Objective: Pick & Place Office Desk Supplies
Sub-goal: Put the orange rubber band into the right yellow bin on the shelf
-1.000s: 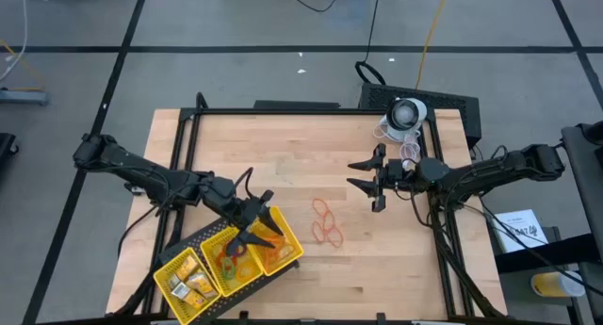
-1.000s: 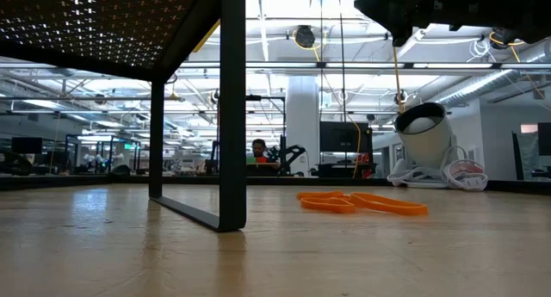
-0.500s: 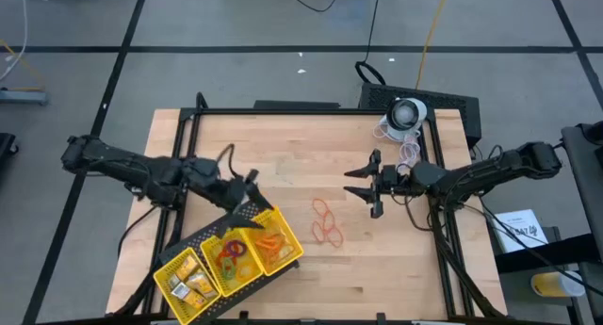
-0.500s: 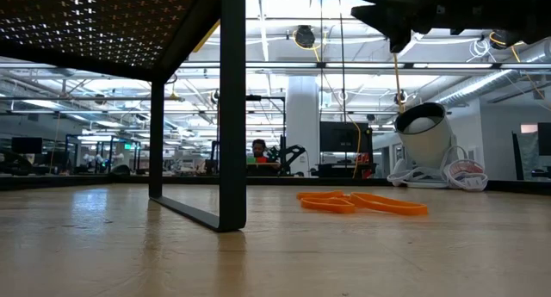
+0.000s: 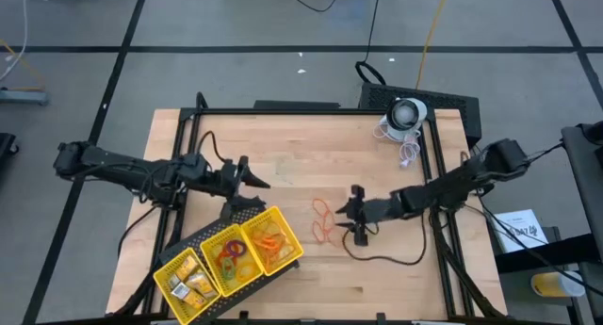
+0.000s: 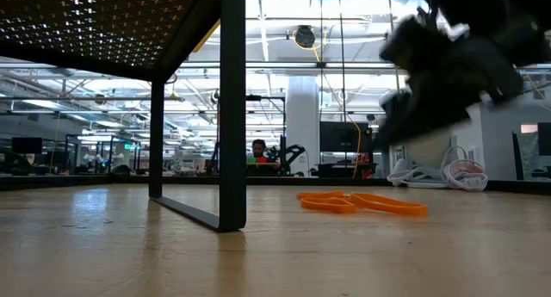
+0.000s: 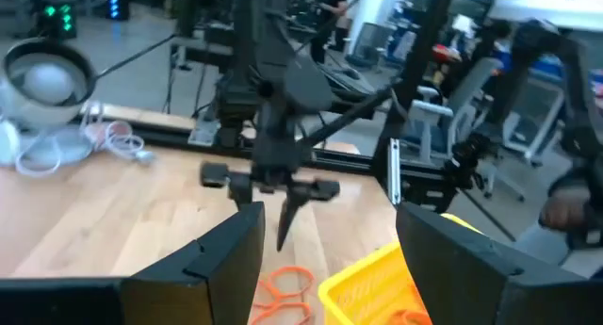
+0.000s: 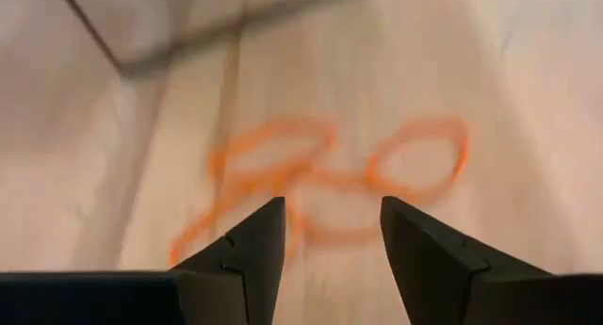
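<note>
Several orange rubber-band loops (image 5: 326, 223) lie flat on the wooden table, also in the right wrist view (image 8: 320, 179) and the low view (image 6: 362, 202). My right gripper (image 5: 345, 212) hangs open just to their right, tipped downward, touching nothing (image 8: 325, 221). A yellow three-compartment tray (image 5: 193, 242) at the near left holds orange loops (image 5: 273, 242), coloured rings (image 5: 231, 254) and yellow-gold blocks (image 5: 188, 283). My left gripper (image 5: 252, 174) is open and level, just beyond the tray's far corner, with nothing between its fingers (image 7: 330, 240).
A white round device (image 5: 407, 113) with a coiled white cable (image 5: 410, 154) stands at the table's far right corner. A black frame runs along the table's edges (image 5: 184, 165); a leg of the tray's stand shows close in the low view. Bare wood lies between the arms.
My left gripper has drawn back from over the tray's right compartment toward the table's far edge. My right gripper has come down and toward the table's left and near side, tipping its fingers downward, and now hangs close by the loops on the table. The loops have not moved.
</note>
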Action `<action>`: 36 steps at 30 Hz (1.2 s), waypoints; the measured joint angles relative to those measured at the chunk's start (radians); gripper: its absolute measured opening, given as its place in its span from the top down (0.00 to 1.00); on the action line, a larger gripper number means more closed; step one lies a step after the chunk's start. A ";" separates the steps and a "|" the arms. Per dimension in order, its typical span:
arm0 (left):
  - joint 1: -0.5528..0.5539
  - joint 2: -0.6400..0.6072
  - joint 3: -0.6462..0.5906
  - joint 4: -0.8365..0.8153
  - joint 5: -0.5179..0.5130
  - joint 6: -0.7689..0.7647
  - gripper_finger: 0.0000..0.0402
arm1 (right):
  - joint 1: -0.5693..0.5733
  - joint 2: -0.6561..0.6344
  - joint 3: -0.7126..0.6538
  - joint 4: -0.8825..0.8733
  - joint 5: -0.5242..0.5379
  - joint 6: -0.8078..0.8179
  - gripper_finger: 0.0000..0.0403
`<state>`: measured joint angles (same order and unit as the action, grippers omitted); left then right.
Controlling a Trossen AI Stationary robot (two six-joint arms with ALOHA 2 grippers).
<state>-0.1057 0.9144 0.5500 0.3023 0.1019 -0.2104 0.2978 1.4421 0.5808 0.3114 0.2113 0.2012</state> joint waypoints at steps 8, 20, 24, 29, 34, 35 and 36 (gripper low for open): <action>0.014 0.017 -0.008 0.013 -0.030 -0.054 0.34 | 0.066 0.171 0.000 0.052 -0.006 0.113 0.59; 0.014 0.017 -0.008 0.010 -0.112 -0.055 0.36 | 0.055 0.307 0.003 0.148 0.051 0.181 0.67; 0.014 0.017 -0.008 0.009 -0.112 -0.056 0.34 | 0.051 0.307 0.003 0.131 0.055 0.173 0.81; 0.014 0.017 -0.008 0.009 -0.112 -0.055 0.35 | 0.049 0.260 0.001 0.093 0.051 0.135 0.98; 0.014 0.017 -0.007 0.007 -0.112 -0.055 0.36 | 0.045 0.185 -0.004 0.058 0.040 0.105 0.99; 0.014 0.017 -0.007 0.007 -0.112 -0.055 0.36 | 0.043 0.162 -0.004 0.051 0.041 0.094 0.99; 0.014 0.017 -0.007 0.007 -0.112 -0.055 0.36 | 0.042 0.137 -0.004 0.049 0.047 0.085 0.99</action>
<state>-0.0917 0.9318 0.5426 0.3092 -0.0101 -0.2657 0.3402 1.5795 0.5769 0.3607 0.2579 0.2859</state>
